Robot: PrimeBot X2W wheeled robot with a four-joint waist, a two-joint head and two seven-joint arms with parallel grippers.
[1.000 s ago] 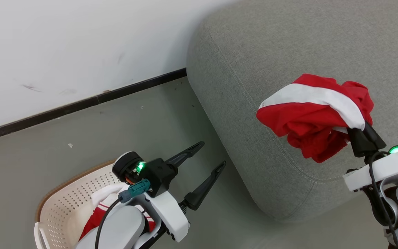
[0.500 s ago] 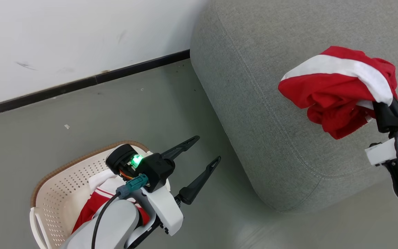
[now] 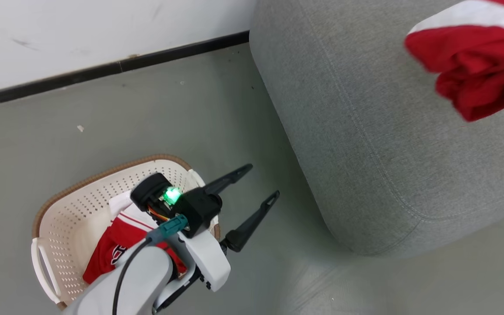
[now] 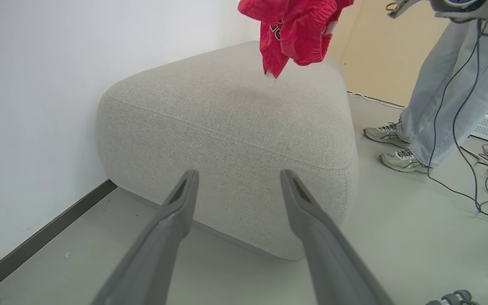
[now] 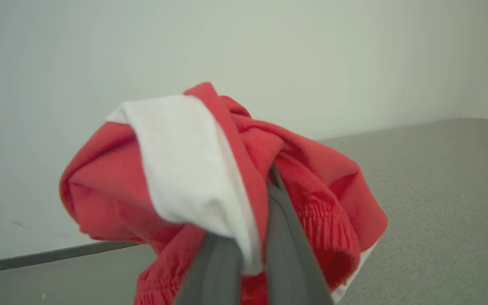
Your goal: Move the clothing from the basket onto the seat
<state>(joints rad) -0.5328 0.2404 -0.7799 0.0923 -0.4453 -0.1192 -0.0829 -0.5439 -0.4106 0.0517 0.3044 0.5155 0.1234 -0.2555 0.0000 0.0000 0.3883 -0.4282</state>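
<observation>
— What sits closest to the robot?

— The basket (image 3: 70,210), on the floor (image 3: 169,118) at the lower left of the head view. One piece of the clothing (image 3: 107,245) lies inside it. It is red with white stripes and a patch of black-and-white lettering, and the left forearm (image 3: 142,280) partly covers it.

— And the left jaws?

— Spread wide, with nothing in them. Their two dark fingers (image 3: 230,177) reach past the basket's rim over bare floor, pointing toward the seat (image 3: 365,131). In the left wrist view the seat's rounded front face shows between them.

— Where is the other piece?

— The red-and-white garment (image 5: 311,199) is bunched up in the right jaws, which are clamped tight on it. The right wrist view shows the fingers (image 5: 286,237) pressed close together, with fabric draped over and around them.

— Is it lying on the seat?

— No. The left wrist view shows it hanging in the air above the seat's top, apart from the cushion. In the head view it is at the upper right, cut off by the edge.

— And farther back?

— A white wall (image 3: 81,30) with a dark baseboard (image 3: 103,70) runs beside the seat. Past the seat's far side, a person's legs (image 4: 447,93) in pale jeans stand on the floor in light trainers (image 4: 400,160).
</observation>
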